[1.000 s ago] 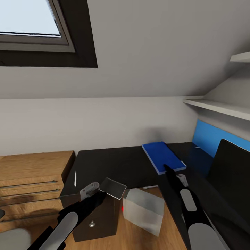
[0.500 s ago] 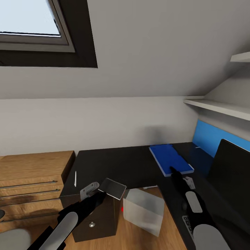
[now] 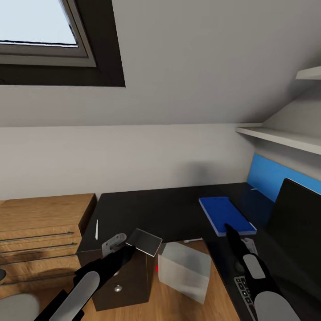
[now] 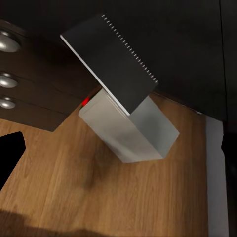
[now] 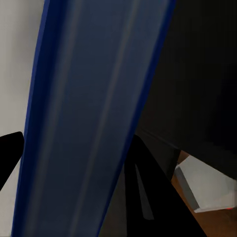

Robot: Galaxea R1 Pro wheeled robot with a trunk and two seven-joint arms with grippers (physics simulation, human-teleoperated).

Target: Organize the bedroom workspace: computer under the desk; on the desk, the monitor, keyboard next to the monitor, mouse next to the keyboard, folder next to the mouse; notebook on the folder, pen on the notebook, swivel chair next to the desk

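My left gripper (image 3: 126,244) is open and empty near a corner of the dark grey notebook (image 3: 144,241), which lies on the desk's front edge; the notebook (image 4: 111,66) juts out beside the pale computer (image 4: 128,131). My right gripper (image 3: 229,229) is shut on the near end of the blue folder (image 3: 226,215), low over the black desk (image 3: 151,207); the folder (image 5: 89,118) lies between the black fingers (image 5: 148,192). The white pen (image 3: 96,228) lies on the desk's left end. The computer (image 3: 185,269) stands on the floor under the desk. The black monitor (image 3: 298,218) and the keyboard (image 3: 244,287) sit at the right.
A light wooden drawer unit (image 3: 40,232) adjoins the desk's left end. Black drawers with round knobs (image 4: 7,43) stand beside the computer. A blue wall panel (image 3: 272,176) and white shelves (image 3: 281,137) rise behind the monitor. A grey rounded shape (image 3: 15,307) shows at the lower left.
My right gripper has carried the blue folder to the right and nearer to me, toward the monitor. The left arm and the notebook have stayed still.
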